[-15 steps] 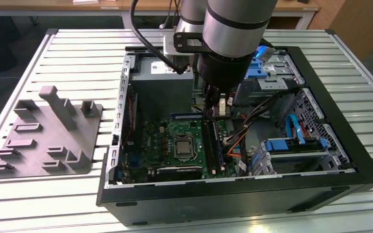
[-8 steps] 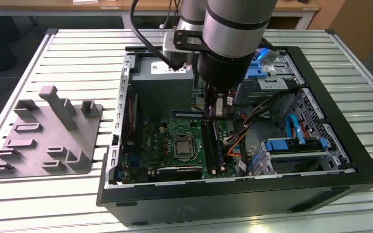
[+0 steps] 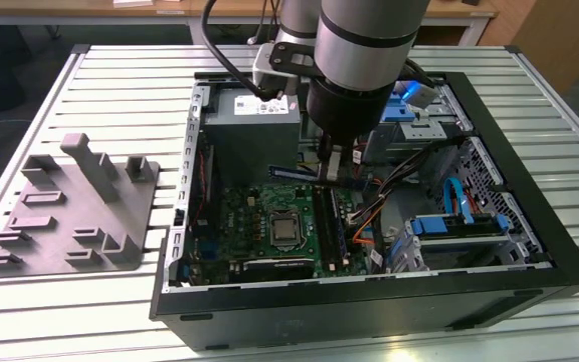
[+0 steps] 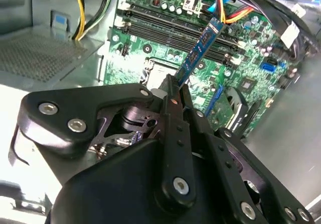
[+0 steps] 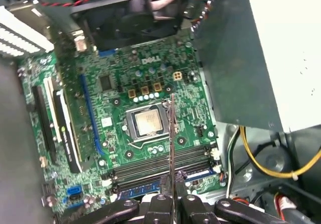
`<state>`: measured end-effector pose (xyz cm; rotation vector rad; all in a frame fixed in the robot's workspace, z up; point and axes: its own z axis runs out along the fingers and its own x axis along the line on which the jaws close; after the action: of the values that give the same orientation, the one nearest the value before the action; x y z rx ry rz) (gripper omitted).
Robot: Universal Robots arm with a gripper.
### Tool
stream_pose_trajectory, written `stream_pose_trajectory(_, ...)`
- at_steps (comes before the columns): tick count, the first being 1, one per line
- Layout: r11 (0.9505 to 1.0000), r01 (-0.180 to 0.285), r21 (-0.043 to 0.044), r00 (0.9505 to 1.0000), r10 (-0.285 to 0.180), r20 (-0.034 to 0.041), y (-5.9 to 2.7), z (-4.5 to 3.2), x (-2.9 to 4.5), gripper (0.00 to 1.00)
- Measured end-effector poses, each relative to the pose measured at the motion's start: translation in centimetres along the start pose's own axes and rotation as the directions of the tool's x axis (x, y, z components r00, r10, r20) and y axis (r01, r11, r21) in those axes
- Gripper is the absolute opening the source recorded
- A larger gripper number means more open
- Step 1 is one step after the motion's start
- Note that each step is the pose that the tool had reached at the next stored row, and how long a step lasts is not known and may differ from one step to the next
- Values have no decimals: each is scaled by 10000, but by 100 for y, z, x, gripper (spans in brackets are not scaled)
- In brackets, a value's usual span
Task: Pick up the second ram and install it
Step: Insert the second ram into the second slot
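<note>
Clamping the second ram [image 4: 199, 50], the gripper [image 4: 176, 87] overhangs a slatted table [image 3: 118, 68].

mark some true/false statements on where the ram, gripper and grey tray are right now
1. The gripper is shut on the second ram. True.
2. The second ram is seated in a slot. False: it is held in the air above the motherboard.
3. The grey fixture tray lies inside the computer case. False: it lies on the table, at the exterior view's left of the case.
4. The computer case is open, with the motherboard exposed. True.
</note>
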<state>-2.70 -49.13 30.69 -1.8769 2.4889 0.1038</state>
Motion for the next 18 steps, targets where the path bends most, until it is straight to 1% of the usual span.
stream_pose_trajectory(3,9990,-445,27,9990,445,13,0,3,0,14)
stream_pose_trajectory(7,9951,-983,61,9952,983,26,0,7,0,14)
stream_pose_trajectory(14,9832,-1822,110,9833,1821,55,0,11,1,14)
stream_pose_trajectory(16,9789,-2038,121,9790,2037,66,0,12,1,14)
stream_pose_trajectory(18,9736,-2278,134,9737,2277,77,0,13,1,14)
